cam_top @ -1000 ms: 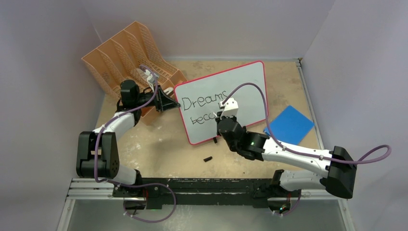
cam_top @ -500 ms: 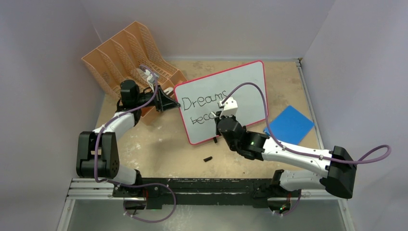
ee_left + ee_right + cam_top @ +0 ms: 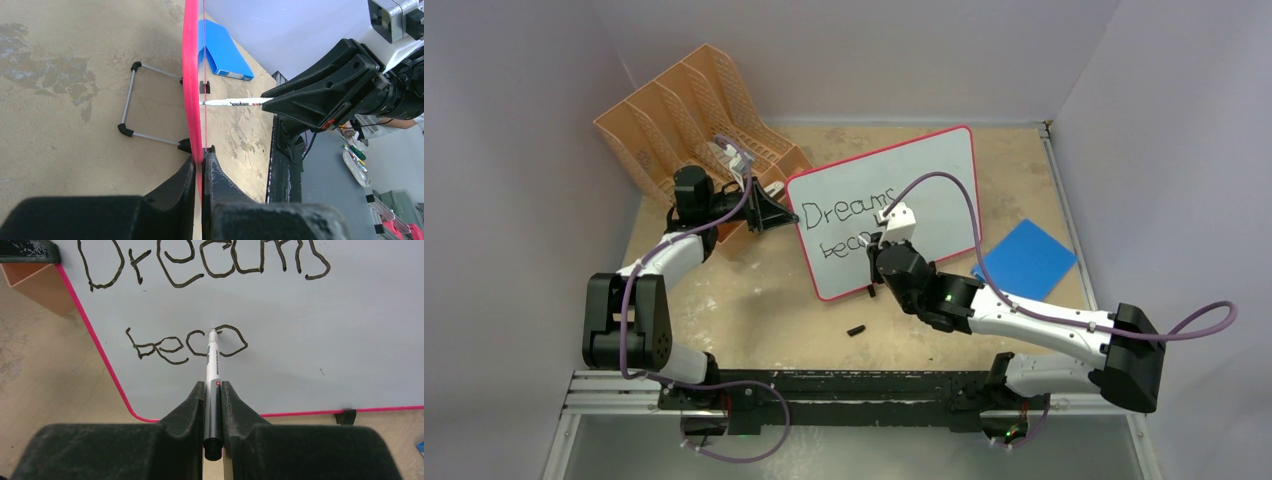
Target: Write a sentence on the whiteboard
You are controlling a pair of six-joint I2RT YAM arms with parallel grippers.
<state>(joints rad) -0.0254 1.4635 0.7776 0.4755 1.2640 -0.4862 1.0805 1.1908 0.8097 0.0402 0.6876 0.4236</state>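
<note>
Writing line 2 of the sentence (image 3: 172, 277): right gripper (image 3: 212, 387), lower centre, is clamping the marker (image 3: 212, 365); left gripper (image 3: 202, 156) is pinching the whiteboard (image 3: 325, 340); keep tip pressure light.

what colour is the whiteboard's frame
The frame is bright pink-red, clearest in the left wrist view.

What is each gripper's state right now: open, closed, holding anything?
The left gripper is closed, clamped on the edge of the whiteboard.
The right gripper is closed on the marker, whose tip is on the board.
</note>
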